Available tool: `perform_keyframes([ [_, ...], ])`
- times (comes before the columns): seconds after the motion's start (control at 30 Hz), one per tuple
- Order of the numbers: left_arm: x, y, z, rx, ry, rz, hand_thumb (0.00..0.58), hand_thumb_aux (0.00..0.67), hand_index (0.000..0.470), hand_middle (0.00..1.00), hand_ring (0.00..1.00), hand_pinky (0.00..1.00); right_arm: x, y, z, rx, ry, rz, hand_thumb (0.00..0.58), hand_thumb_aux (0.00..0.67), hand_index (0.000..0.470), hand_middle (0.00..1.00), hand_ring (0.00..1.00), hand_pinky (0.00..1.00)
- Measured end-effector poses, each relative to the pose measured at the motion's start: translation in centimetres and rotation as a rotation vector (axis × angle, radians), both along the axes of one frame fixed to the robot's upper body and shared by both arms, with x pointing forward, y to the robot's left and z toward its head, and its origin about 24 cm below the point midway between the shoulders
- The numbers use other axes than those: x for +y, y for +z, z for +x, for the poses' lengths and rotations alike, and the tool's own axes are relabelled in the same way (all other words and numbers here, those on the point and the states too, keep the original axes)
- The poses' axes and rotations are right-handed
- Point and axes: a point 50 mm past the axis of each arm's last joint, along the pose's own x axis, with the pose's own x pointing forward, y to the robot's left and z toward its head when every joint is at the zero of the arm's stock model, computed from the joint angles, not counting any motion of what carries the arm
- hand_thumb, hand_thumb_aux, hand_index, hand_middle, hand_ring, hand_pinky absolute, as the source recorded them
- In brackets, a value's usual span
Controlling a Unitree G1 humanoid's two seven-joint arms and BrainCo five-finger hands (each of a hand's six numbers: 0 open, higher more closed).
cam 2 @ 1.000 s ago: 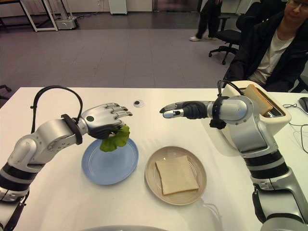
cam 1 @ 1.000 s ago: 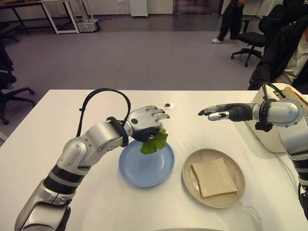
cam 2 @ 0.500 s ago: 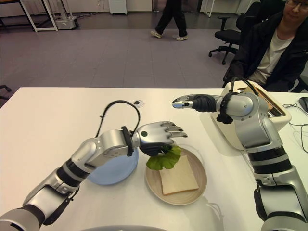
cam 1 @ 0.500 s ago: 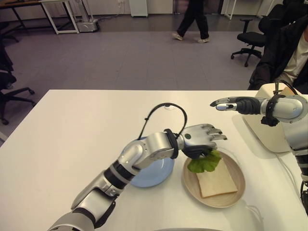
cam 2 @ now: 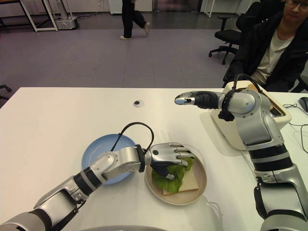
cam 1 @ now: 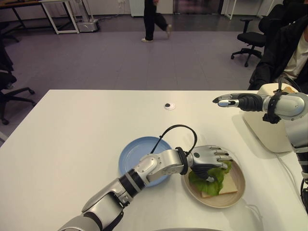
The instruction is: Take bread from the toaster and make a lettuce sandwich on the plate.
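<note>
- The left robot hand [cam 1: 210, 158] is hovering right over the round beige ceramic plate [cam 1: 225, 202], its fingers spread open just over the ruffled green lettuce leaf [cam 1: 208, 178] and letting it go.
- The lettuce is lying on the square white bread slice [cam 1: 232, 183] that is resting flat on the beige plate; the leaf is covering the slice's left part and leaving its right edge showing.
- The right robot hand [cam 2: 194, 99] is hanging in the air beyond the beige plate, fingers stretched out flat and carrying nothing.
- The cream-coloured toaster [cam 2: 230, 131] is standing to the right of the beige plate and further back, on the white table [cam 1: 72, 125].
- The round pale-blue plate [cam 2: 98, 152] is sitting just left of the beige plate, under the left forearm.
- The lettuce is looking very light, limp and easily torn, so it is calling for a loose pinch at its bunched middle and a gentle release.
- The bread is looking soft and easily crushed, best taken by its edges with light pressure.
</note>
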Motion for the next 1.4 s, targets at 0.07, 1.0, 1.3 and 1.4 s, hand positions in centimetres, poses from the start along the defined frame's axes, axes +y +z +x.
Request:
perform_keyframes([
  [0.07,0.1,-0.3,0.1,-0.026,0.004,0.016,0.0,0.0,0.0,0.0,0.0,0.0,0.1,0.0,0.0,-0.001,0.006,0.001,0.0,0.0,0.0,0.0,0.0,0.0],
  [1.0,21.0,8.8,9.1,-0.005,0.808,-0.309,0.0,0.0,0.0,0.0,0.0,0.0,-13.4,5.1,4.4,-0.479,-0.486,-0.841,0.0,0.0,0.0,0.0,0.0,0.0],
  [1.3,21.3,8.8,9.3,-0.002,0.804,-0.305,0.0,0.0,0.0,0.0,0.0,0.0,-15.4,3.2,3.6,-0.315,-0.514,-0.934,0.0,0.0,0.0,0.0,0.0,0.0],
  [1.4,21.2,9.1,9.3,-0.012,0.796,-0.309,0.0,0.0,0.0,0.0,0.0,0.0,-15.6,2.4,3.4,-0.257,-0.502,-0.936,0.58,0.67,0.47,0.0,0.0,0.0],
])
